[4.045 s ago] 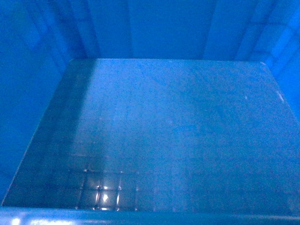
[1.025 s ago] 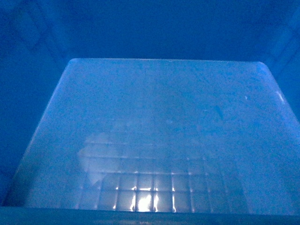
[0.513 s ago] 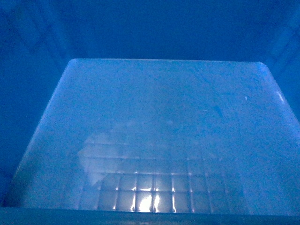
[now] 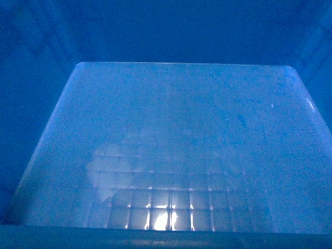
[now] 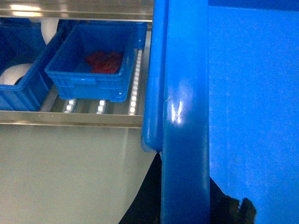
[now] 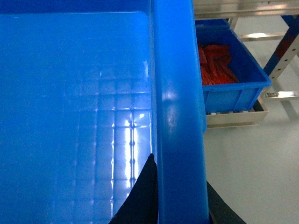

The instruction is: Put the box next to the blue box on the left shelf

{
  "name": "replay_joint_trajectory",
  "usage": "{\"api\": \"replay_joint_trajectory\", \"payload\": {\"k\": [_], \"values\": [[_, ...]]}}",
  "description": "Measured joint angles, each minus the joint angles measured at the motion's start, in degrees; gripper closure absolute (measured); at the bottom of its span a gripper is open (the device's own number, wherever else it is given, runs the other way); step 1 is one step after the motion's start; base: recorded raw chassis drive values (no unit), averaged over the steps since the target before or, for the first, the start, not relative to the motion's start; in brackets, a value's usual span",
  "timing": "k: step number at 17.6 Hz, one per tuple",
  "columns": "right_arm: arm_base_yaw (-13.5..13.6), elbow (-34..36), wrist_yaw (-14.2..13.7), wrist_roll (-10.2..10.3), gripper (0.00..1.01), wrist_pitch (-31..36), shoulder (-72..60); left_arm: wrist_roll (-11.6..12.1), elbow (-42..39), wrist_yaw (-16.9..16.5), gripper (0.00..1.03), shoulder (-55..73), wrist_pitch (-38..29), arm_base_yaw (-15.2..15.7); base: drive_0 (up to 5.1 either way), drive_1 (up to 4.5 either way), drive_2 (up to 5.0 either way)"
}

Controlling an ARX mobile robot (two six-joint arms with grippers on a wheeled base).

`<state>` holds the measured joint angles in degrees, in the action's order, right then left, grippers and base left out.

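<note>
1. Grip first: your left gripper [image 5: 184, 207] sat astride the box [image 4: 181, 155]'s left rim, dark fingers on either side of the thick edge, clamped on it as far as the left wrist view let you judge.
2. You had the box carried between both arms, off the floor; the head view showed only its grid-embossed bottom and dark inner walls, nothing of the rack.
3. Your right gripper [image 6: 180, 205] straddled the opposite rim the same way, one dark finger inside and one outside, holding it.
4. The left shelf [image 5: 100, 105], with its white roller rows, lay ahead of your left hand and beyond the box's left front corner. A smaller blue bin [image 5: 91, 60] with red contents rested on the rollers near the shelf's front edge, and another blue bin [image 5: 21, 70] stood just beside it at the left.
5. You would likely need to carry the box forward with its front wall toward that front edge; whether the box's corner cleared the bin could not be told.
6. Pale floor [image 6: 252, 168] lay below, and a second rack held a bin of red parts [image 6: 222, 70] on the right.
</note>
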<state>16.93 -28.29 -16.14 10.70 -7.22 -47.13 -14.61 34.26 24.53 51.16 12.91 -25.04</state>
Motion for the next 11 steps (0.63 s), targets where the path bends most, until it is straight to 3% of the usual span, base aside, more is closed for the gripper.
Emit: {"api": "replay_joint_trajectory", "payload": {"k": [11], "values": [[0.00, 0.00, 0.04, 0.02, 0.92, -0.33, -0.02, -0.07, -0.02, -0.07, 0.95, 0.02, 0.37, 0.00, 0.0, 0.00, 0.0]]}}
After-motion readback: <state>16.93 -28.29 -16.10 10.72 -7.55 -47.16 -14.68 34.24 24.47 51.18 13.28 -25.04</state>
